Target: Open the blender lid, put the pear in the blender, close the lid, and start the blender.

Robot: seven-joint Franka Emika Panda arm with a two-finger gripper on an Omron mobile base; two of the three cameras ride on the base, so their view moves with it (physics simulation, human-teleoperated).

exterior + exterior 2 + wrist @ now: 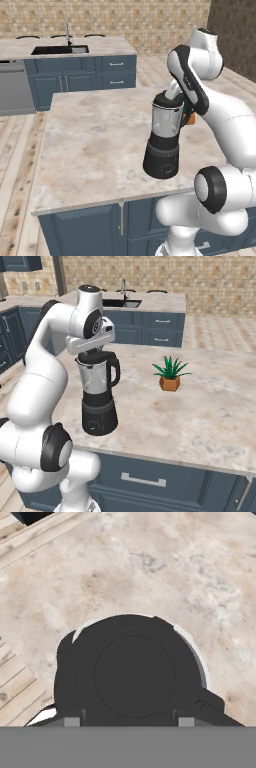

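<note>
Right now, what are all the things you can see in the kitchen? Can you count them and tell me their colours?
blender: one, black base with clear jar, near the front edge of the island counter.
blender lid: one, black, on top of the jar, right under the hand.
potted plant: one, green leaves in an orange pot, on the island to the right of the blender.
island counter: one, beige marble top over blue cabinets.
sink: one, dark basin with a grey tap, in the far counter.
gripper: one, dark finger tips, just above the lid; open or shut is unclear.
</note>
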